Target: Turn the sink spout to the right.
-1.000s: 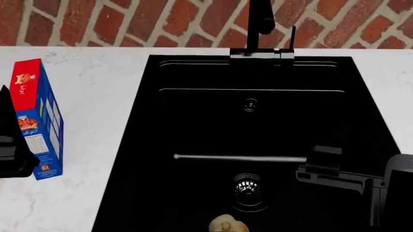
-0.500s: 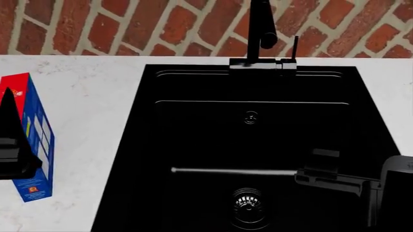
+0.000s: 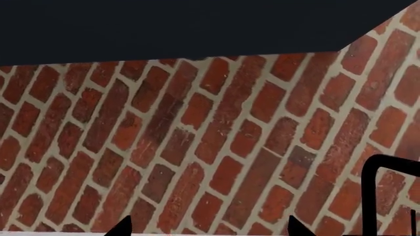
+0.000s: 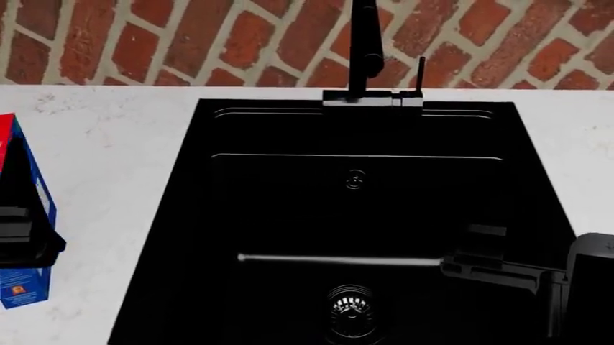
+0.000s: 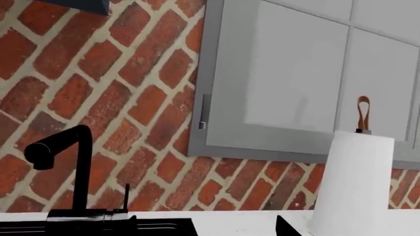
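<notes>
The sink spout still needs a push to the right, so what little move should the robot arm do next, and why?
Probably lift the right gripper up and forward toward the sink spout. It hangs low over the sink, well short of the spout, touching nothing. The spout stands at the back rim by the brick wall, its bent arm pointing out over the basin, so the gripper must get beside it before any push.

Matte black sink [image 4: 182, 215] and sink spout [image 4: 364, 50], shiny metal drain strainer [image 4: 351, 305], rough red brick wall [image 4: 192, 36], smooth speckled white countertop [image 4: 106, 151]
</notes>
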Tool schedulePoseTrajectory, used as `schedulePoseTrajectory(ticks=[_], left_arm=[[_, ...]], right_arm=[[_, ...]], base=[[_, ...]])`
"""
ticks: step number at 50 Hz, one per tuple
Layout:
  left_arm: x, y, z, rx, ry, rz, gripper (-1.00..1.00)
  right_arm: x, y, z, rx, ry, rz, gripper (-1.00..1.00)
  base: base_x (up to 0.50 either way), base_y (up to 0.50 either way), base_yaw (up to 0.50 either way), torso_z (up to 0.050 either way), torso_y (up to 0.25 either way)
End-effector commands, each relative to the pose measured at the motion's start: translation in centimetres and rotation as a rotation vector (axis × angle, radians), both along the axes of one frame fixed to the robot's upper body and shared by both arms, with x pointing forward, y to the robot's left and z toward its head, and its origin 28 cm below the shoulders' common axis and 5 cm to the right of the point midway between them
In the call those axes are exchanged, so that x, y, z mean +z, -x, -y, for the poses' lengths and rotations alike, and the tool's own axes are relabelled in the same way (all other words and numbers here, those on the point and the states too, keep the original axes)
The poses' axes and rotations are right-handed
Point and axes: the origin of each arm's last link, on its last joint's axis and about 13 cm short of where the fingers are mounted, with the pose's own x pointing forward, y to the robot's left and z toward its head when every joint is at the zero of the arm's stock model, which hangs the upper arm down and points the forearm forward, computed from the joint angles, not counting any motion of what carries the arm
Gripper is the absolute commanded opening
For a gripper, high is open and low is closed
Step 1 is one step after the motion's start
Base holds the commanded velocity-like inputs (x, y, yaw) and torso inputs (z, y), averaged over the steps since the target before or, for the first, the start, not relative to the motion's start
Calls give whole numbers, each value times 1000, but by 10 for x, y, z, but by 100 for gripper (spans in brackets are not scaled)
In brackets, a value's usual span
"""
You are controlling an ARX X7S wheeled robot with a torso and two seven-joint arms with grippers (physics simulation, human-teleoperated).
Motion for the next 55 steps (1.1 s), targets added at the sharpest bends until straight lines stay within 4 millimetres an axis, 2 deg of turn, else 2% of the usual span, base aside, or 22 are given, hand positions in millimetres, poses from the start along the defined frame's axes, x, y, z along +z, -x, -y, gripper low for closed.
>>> schedulePoseTrajectory(ticks=[1, 15, 51, 55], left_arm=[[-2, 1, 0, -1, -1, -6, 100], [-2, 1, 0, -4, 2, -5, 100], [-4, -1, 2, -14, 4, -14, 100], [-3, -2, 0, 44, 9, -9, 100]], right_arm=[[-2, 0, 1, -5, -3, -1, 100], [-4, -2, -1, -4, 10, -8, 100], [-5, 0, -1, -17, 17, -12, 100], [-6, -1, -1, -14, 15, -16, 100]], base=[[172, -223, 0, 0, 0], [170, -102, 0, 0, 1], [-24, 0, 0, 0, 0], [0, 0, 0, 0, 0]])
